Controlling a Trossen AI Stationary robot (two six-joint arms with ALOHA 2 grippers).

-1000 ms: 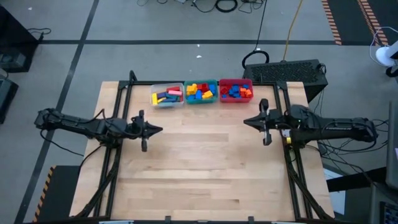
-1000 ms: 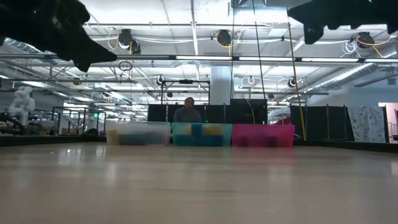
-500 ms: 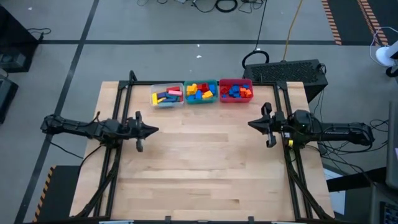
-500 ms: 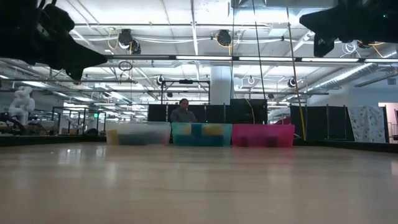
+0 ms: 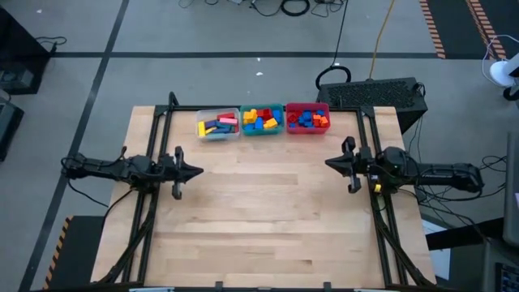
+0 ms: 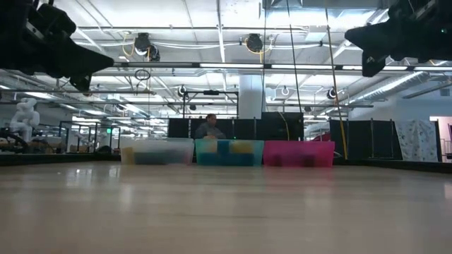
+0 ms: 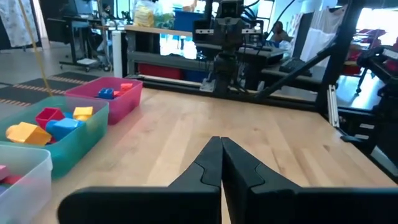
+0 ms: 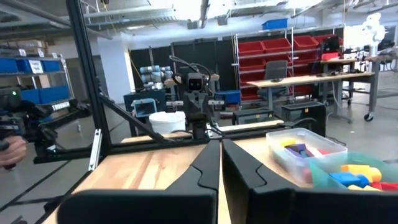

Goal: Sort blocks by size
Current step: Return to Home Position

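Observation:
The blocks lie in three bins at the table's far edge: long bars in the clear bin (image 5: pixel 217 124), medium bricks in the teal bin (image 5: pixel 262 119), small blocks in the red bin (image 5: pixel 307 118). My left gripper (image 5: pixel 199 170) hovers shut over the table's left side, pointing level toward the right. My right gripper (image 5: pixel 328 164) hovers shut over the right side, pointing toward the left. In the left wrist view the shut fingers (image 7: pixel 221 158) meet over bare wood; the right wrist view shows the same (image 8: pixel 220 155). Neither gripper holds anything.
Black frame rails (image 5: pixel 162 130) run along the table's left and right sides. The wood between the two arms (image 5: pixel 268 203) is bare. A person (image 6: pixel 208 127) sits beyond the bins in the low view. A hand (image 8: pixel 7 149) shows off the table.
Both arms have drawn back toward their own table edges, the left gripper toward the left edge, the right gripper toward the right edge and lower. Both stayed shut. The blocks and bins have not moved.

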